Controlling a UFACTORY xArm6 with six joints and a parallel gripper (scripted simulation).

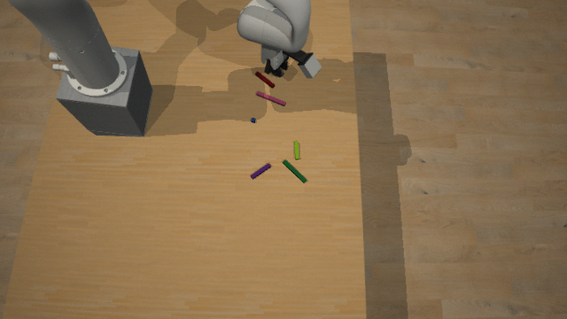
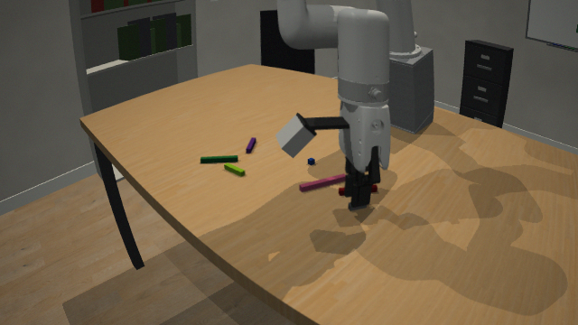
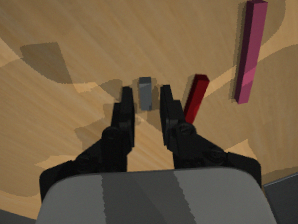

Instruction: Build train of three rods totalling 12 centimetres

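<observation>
Wrist view first: from where I stand, the gripper (image 1: 277,71) (image 2: 359,199) (image 3: 146,99) is partly open with nothing gripped, its fingers apart on either side of the short grey rod (image 2: 359,208) (image 3: 145,93). Just beside them lies the red rod (image 1: 265,80) (image 2: 374,189) (image 3: 197,97), and next to that, apart from it, the pink rod (image 1: 271,98) (image 2: 322,182) (image 3: 251,52). The little blue rod (image 1: 253,120) (image 2: 311,161) sits alone on the counter (image 1: 177,221) (image 2: 271,104) (image 3: 100,30). Well apart from the gripper, the lime rod (image 1: 297,150) (image 2: 234,170) lies near one end of the green rod (image 1: 294,171) (image 2: 219,159), with the purple rod (image 1: 260,171) (image 2: 251,145) nearby, each turned differently. No three rods line up end to end.
</observation>
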